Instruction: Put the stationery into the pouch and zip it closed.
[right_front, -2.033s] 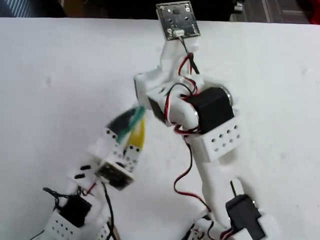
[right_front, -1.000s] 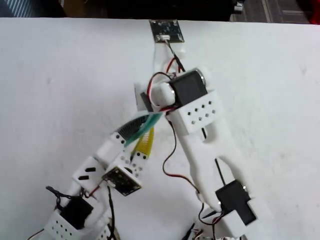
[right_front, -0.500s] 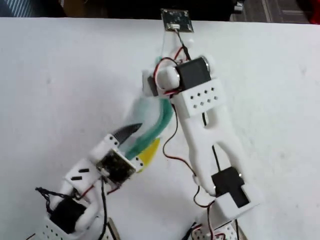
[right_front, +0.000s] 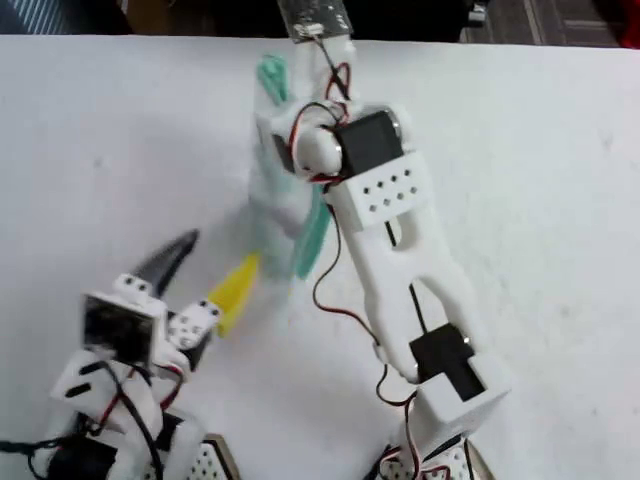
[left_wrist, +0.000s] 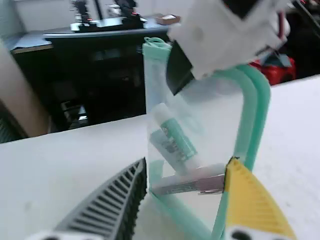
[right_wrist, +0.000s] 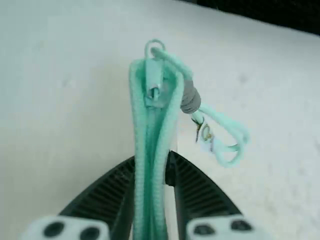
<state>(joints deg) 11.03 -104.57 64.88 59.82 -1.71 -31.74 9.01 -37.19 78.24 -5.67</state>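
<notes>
Right gripper (right_wrist: 155, 170): jaws clamped on the top seam of the pouch (right_wrist: 152, 125), one dark finger on each side of the mint zip band. The zip slider (right_wrist: 152, 87) sits at the far end of the band, with a looped cord (right_wrist: 225, 140) hanging beside it.

Left gripper (left_wrist: 187, 165): jaws wide apart, grey finger and yellow finger on either side of the pouch's lower part. I cannot tell whether they touch it.

Through the clear wall I see a white tube with a green label (left_wrist: 172, 140) and a metallic piece (left_wrist: 192, 185) below it that I cannot identify.

In the high view the pouch is smeared and the right wrist covers its own fingers. The pouch is near the far edge of the table (right_front: 530, 150). White surface stretches to both sides of the arms.
</notes>
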